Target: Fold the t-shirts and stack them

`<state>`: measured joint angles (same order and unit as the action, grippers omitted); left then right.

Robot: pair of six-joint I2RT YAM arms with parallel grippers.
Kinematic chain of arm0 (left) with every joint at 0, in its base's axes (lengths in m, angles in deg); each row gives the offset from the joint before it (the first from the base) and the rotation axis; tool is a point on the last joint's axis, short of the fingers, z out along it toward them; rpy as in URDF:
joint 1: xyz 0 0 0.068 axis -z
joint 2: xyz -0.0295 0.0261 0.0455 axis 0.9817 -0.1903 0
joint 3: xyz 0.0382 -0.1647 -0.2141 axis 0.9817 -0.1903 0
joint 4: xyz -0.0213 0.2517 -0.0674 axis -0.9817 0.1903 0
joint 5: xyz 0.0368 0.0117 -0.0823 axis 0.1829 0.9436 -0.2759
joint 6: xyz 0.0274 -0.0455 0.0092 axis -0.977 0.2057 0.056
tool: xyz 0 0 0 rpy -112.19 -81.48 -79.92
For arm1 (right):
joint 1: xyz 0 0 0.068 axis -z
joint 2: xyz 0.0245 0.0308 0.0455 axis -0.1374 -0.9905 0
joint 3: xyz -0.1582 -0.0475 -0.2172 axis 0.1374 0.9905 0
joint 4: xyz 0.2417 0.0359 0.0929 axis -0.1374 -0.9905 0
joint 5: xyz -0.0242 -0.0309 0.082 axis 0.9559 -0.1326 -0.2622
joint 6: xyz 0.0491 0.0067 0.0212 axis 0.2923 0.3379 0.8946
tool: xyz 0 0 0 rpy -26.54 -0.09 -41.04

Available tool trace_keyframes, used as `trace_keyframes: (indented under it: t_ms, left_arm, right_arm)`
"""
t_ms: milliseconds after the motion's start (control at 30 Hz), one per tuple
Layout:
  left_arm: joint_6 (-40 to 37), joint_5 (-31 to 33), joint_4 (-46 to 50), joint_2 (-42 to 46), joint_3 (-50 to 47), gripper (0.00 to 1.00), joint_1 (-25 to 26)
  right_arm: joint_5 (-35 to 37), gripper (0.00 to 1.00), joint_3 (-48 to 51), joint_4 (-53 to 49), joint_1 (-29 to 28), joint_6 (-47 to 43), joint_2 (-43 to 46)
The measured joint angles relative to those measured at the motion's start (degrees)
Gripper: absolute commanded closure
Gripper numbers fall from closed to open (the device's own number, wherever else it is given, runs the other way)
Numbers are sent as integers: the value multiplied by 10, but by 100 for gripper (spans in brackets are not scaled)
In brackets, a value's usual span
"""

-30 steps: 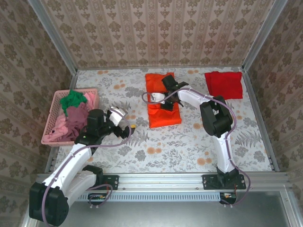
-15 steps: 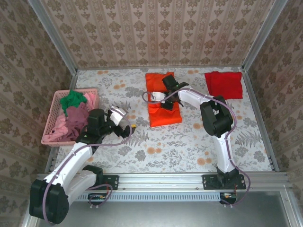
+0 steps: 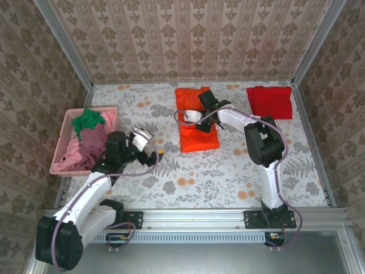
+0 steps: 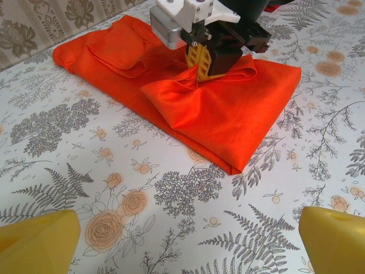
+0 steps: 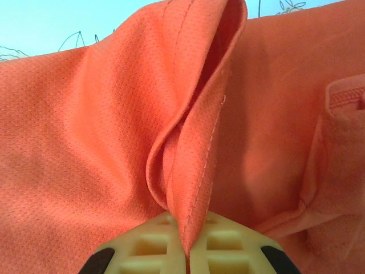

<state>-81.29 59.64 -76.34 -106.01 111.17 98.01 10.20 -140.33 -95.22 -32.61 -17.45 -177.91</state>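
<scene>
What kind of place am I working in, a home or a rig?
Probably a staged test cell: metal frame posts hold wallpapered panels around a floral-clothed table.

Top cam was bright and even, with diffuse light from above and no glare on the table [image 3: 228, 171]. Shadows under my arms were short and soft. There was mild wide-angle stretch toward the corners. Left wrist cam was crisp on the orange t-shirt [image 4: 228, 108], with a soft shadow along its near edge; my left fingers [image 4: 34, 242] in the bottom corners were blurred, too close to focus. Right wrist cam sat very close: the weave and stitching were sharp mid-frame, and the table strip at the top was washed out with a cyan cast. My right fingers [image 5: 159, 245] were slightly soft.
</scene>
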Motion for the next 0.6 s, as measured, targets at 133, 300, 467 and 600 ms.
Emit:
trace_keyframes:
  t_ms: [133, 300, 467, 600]
  left_arm:
    - [0, 0, 0, 0, 0, 0, 0]
    - [0, 0, 0, 0, 0, 0, 0]
    - [2, 0, 0, 0, 0, 0, 0]
    - [2, 0, -3, 0, -1, 0, 0]
  right_arm:
    - [-1, 97, 1, 0, 2, 2, 3]
    - [-2, 96, 1, 1, 2, 9, 3]
    - [-6, 96, -7, -2, 1, 13, 0]
    - [-6, 95, -28, -2, 1, 13, -13]
